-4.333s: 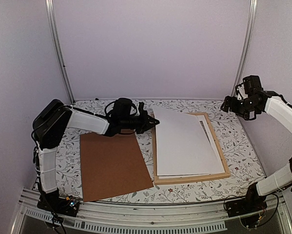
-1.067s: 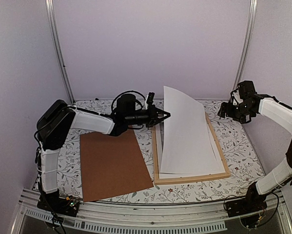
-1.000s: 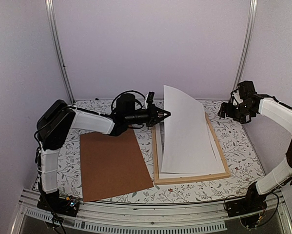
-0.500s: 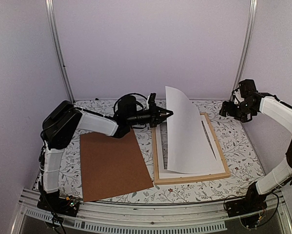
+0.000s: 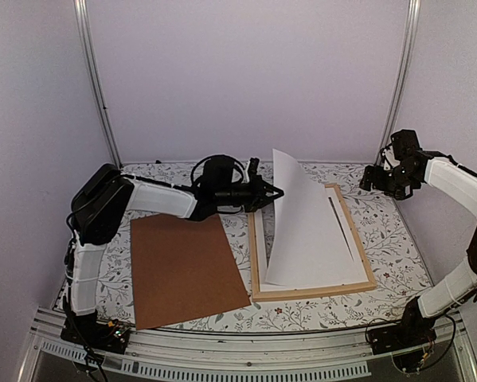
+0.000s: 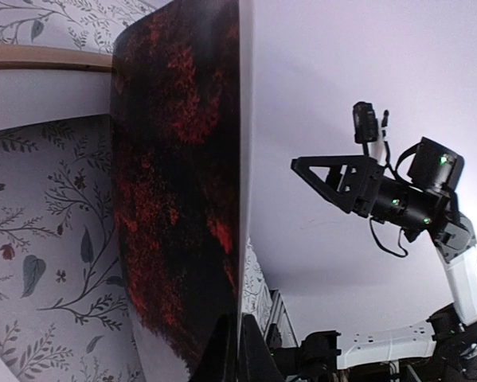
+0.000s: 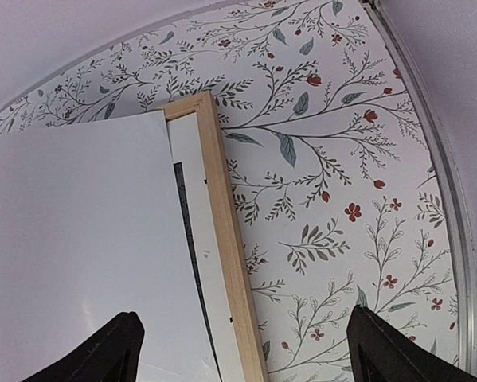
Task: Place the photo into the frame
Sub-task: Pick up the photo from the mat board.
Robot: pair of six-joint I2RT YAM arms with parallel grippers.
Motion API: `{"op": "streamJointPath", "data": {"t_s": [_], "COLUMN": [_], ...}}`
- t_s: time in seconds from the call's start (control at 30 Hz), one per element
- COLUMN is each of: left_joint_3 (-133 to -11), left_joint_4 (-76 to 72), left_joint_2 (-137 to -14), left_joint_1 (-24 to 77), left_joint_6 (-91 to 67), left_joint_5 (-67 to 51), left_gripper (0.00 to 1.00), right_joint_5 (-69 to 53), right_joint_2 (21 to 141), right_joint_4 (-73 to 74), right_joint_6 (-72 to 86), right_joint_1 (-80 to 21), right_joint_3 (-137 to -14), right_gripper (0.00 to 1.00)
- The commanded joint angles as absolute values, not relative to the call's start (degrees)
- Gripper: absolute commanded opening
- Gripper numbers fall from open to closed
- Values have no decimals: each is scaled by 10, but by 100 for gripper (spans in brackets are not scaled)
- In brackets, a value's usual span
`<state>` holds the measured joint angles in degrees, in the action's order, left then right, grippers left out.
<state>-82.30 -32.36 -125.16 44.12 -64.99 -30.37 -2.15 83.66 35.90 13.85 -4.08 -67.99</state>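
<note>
Pinching the photo by its far-left edge, the closed left fingers stand it tilted over the frame, presumably to reseat it squarely; right fingers hover wide, empty.

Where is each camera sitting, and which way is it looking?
Top camera: high behind the arms, looking down at the table; both arms show, left fingers pinching the photo lifted over the frame.
Left wrist: looks along its fingers, across the photo's dark red face, towards the right arm.
Right wrist: looks down past the open right fingers at the frame's corner.
All three share the photo and frame.
</note>
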Motion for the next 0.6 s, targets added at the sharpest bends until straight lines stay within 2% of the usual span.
{"op": "streamJointPath", "data": {"t_s": [0.0,0.23,0.57], "left_joint_3": [-858,-877,-880], "left_joint_4": [-199,-141,-63], "left_joint_2": [-1222,-1234,-1234], "left_joint_1": [454,454,454], "left_joint_6": [-569,-538,-486], "left_joint_5": [-258,-242,-184], "left_gripper": [8,22,31], "right_joint_5": [-26,-30,-39], "right_joint_2": [838,838,841], "right_joint_4": [361,360,349], "right_joint_6": [132,134,136], "right_joint_1": [-38,-38,-38], "right_joint_3": [-697,-694,-680], "right_gripper": [93,93,93]}}
